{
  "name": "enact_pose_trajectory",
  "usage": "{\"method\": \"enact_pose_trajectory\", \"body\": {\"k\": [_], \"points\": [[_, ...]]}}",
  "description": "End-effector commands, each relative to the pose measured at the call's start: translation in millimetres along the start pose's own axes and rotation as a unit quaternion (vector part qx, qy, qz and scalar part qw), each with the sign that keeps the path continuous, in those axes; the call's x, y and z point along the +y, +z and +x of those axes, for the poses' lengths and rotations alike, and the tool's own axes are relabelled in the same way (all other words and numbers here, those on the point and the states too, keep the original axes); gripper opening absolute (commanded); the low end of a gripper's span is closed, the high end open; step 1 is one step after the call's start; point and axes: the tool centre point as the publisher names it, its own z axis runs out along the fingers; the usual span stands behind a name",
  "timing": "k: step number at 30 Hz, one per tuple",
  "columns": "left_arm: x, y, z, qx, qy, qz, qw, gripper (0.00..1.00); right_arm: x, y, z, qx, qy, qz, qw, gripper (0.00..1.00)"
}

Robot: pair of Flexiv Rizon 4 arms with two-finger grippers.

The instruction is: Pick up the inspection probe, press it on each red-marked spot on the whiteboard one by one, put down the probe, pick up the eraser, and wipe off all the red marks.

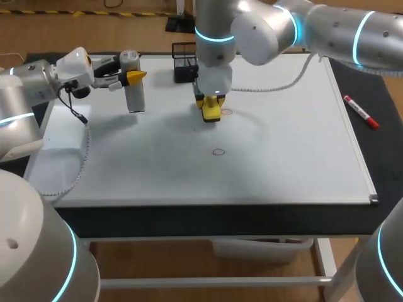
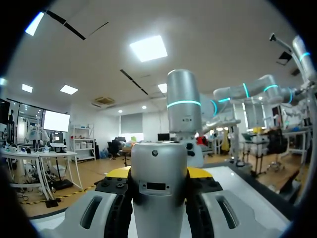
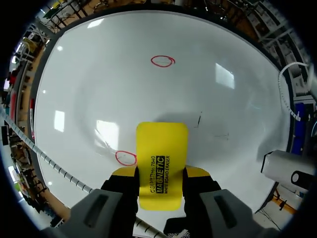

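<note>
My left gripper (image 1: 135,77) is shut on the grey cylindrical probe (image 1: 133,88), which hangs upright over the whiteboard's (image 1: 283,157) far left. In the left wrist view the probe (image 2: 158,198) fills the space between the yellow tips of the left gripper (image 2: 158,172). My right gripper (image 1: 211,107) is shut on the yellow eraser (image 1: 211,112), low over the board's far middle. One red ring (image 1: 227,112) lies just beside the eraser, another red ring (image 1: 218,151) nearer the front. The right wrist view shows the eraser (image 3: 162,158) in the right gripper (image 3: 161,173), the near ring (image 3: 126,158) and the far ring (image 3: 162,61).
A red marker (image 1: 361,111) lies on the dark mat past the whiteboard's right edge. A black holder (image 1: 184,61) stands at the board's far edge, behind the right gripper. A white coiled cable (image 1: 75,176) hangs along the board's left side.
</note>
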Motion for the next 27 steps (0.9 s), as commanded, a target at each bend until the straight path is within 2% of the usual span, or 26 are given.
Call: {"method": "enact_pose_trajectory", "body": {"k": [1, 27], "points": [[-0.3, 0.1, -0.1, 0.000, 0.001, 0.001, 1.000, 0.00, -5.4, 1.4, 0.9, 0.011, 0.000, -0.001, 1.000, 0.00], [-0.3, 0.1, -0.1, 0.000, 0.001, 0.001, 1.000, 0.00, -12.1, 23.7, 28.7, 0.014, 0.028, -0.012, 0.999, 0.00]]}}
